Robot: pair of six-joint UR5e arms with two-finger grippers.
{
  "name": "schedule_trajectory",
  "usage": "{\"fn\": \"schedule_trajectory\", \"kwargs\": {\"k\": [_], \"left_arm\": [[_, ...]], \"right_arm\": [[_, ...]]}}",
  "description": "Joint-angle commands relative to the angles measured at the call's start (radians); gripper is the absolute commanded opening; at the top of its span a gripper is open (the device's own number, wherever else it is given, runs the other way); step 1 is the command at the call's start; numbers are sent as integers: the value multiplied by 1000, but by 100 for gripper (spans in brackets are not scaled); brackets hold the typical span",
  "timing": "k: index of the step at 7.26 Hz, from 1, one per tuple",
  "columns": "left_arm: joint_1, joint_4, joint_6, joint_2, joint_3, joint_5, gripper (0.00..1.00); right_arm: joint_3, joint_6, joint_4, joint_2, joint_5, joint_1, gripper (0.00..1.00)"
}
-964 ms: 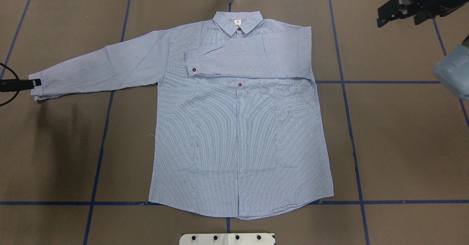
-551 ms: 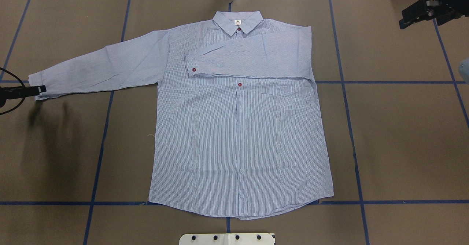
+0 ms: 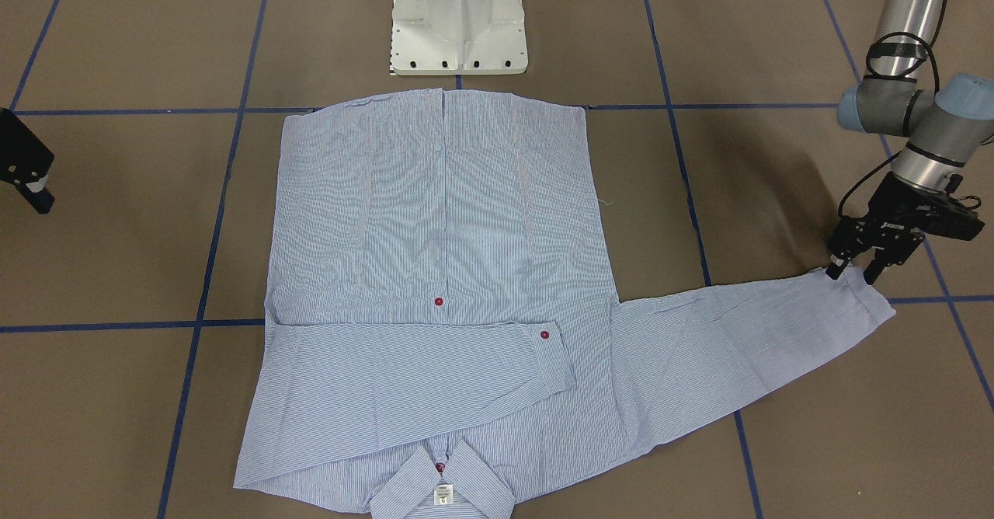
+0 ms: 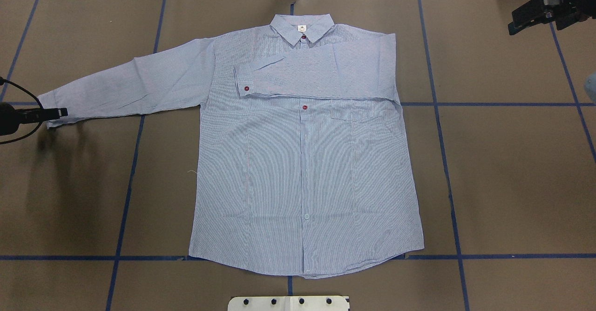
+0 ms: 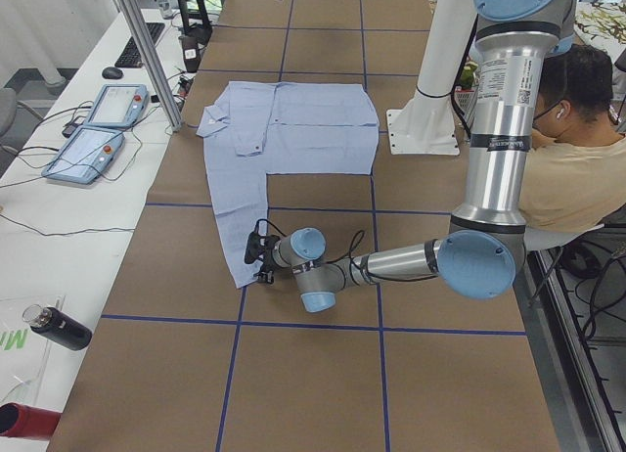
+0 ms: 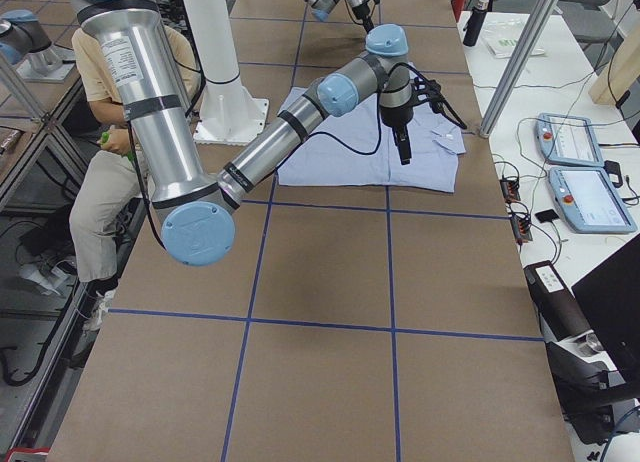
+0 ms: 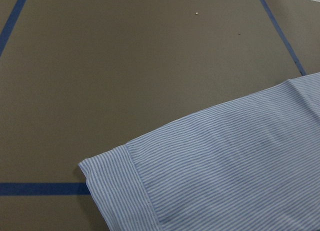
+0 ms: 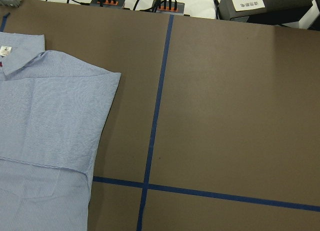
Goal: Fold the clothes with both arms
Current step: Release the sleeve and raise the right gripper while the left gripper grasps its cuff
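Striped shirt [image 4: 302,171] lies flat and front up in the middle of the counter [image 4: 512,171]. Its collar [image 4: 302,26] is at the far side and its hem is nearest the robot's base. The folded sleeve [image 4: 316,76], on the robot's right, is already laid across the chest, so half the sleeve work looks done. The outstretched sleeve [image 4: 130,85] runs toward the robot's left, and its cuff [image 7: 120,191] lies flat on the counter, unlifted. The left claw [image 3: 853,270] is down low at the cuff's robot-side edge with its fingers apart. I cannot tell whether any cloth sits between them. My read is that it is placed there to pinch the cuff and carry this sleeve over to mirror the other. The right claw [image 4: 533,15] is raised, well apart from the shirt, out past the folded shoulder. Its fingers are apart. It is probably parked there to keep the fold path free. The cloth is thin and lies flat, so a pinch might catch one layer only.
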Motion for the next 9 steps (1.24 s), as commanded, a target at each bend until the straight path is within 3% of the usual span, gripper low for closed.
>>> {"fn": "schedule_trajectory", "kwargs": {"k": [1, 4, 6, 7, 9], "left_arm": [[-1, 2, 55, 30, -15, -37, 77], [2, 12, 58, 30, -23, -34, 76], [2, 12, 53, 25, -21, -31, 18], [2, 9, 55, 27, -24, -33, 0], [-5, 8, 57, 30, -39, -37, 0]], "right_arm": [[0, 4, 0, -1, 0, 0, 100], [0, 7, 1, 1, 0, 0, 100], [2, 7, 2, -1, 0, 0, 100], [2, 8, 2, -1, 0, 0, 100], [0, 8, 0, -1, 0, 0, 100]]}}
